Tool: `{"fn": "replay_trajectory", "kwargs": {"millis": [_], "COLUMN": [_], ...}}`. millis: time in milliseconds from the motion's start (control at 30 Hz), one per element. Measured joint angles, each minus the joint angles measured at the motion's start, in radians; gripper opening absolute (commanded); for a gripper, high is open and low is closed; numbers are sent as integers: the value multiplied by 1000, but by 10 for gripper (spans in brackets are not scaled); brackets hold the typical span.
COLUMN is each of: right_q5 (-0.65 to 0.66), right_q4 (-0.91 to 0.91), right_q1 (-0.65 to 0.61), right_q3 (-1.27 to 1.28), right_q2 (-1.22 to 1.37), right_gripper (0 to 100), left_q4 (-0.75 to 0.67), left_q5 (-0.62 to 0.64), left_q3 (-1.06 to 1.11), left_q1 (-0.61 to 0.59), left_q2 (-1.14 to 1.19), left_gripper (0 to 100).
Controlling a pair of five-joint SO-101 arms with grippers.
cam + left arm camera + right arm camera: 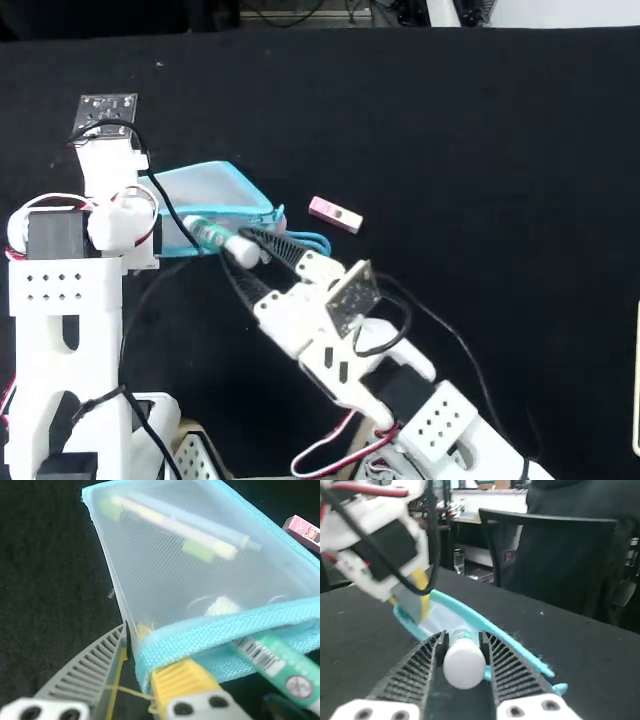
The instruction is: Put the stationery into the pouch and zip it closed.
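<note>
At the mouth of the pouch (215, 192), on the left part of the table (480, 140), the glue stick (463, 664) lies with its green body entering the opening and its white cap pointing outward. The right gripper (462, 639) is clamped across the tube just behind the cap, with one ribbed finger on each side.

The tube is judged rigid, light and smooth. A round plastic body can roll or slide between the fingers, so the grasp is best kept square to its axis, on the body near the cap.

The pouch is soft mesh with a woven turquoise zip band. It is judged limp and likely to fold unless held taut. The left gripper (134, 631) is closed on the band at one end of the opening and holds that edge up. Two pens (175, 527) lie inside, visible through the mesh.

A pink eraser (335, 214) rests on the table near the pouch, apart from it and not yet inside. It is judged small, light and grippy; take it across its short sides.
</note>
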Motion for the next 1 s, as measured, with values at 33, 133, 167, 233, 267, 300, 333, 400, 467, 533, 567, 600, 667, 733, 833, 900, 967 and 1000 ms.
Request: {"fn": "replay_trajectory", "kwargs": {"millis": [33,133,167,233,267,300,333,400,467,533,567,600,667,733,833,900,967,1000], "right_q5": [0,0,0,0,0,0,0,0,0,0,0,0,2,0,0,0,2,2], "right_q4": [6,6,6,8,8,8,8,8,17,54,81,118,216,330,497,609,717,769], "right_q1": [-6,-9,-9,-9,-9,-14,-17,-21,-21,-26,-37,-54,-89,-115,-124,-112,-57,-14], "right_q3": [0,-34,-61,-130,-173,-216,-258,-338,-394,-430,-446,-463,-497,-540,-638,-718,-807,-852], "right_q2": [0,52,91,183,242,305,365,483,559,585,585,585,585,569,497,437,397,391], "right_gripper": [11,11,11,11,11,12,13,35,133,268,321,350,344,303,227,191,180,180], "left_q4": [0,0,0,0,0,0,0,0,0,0,0,0,0,0,0,0,0,0], "left_q5": [0,0,0,0,0,0,0,0,0,2,2,2,2,0,0,2,2,2], "left_q3": [0,0,0,0,0,0,0,0,0,0,0,0,0,0,0,0,0,0], "left_q1": [0,2,2,2,2,2,2,2,2,2,2,2,2,2,2,2,2,2], "left_q2": [0,0,0,0,0,0,0,0,0,0,0,0,0,0,0,0,0,0], "left_gripper": [30,30,30,30,30,30,30,30,30,30,30,30,30,30,30,30,30,30]}}
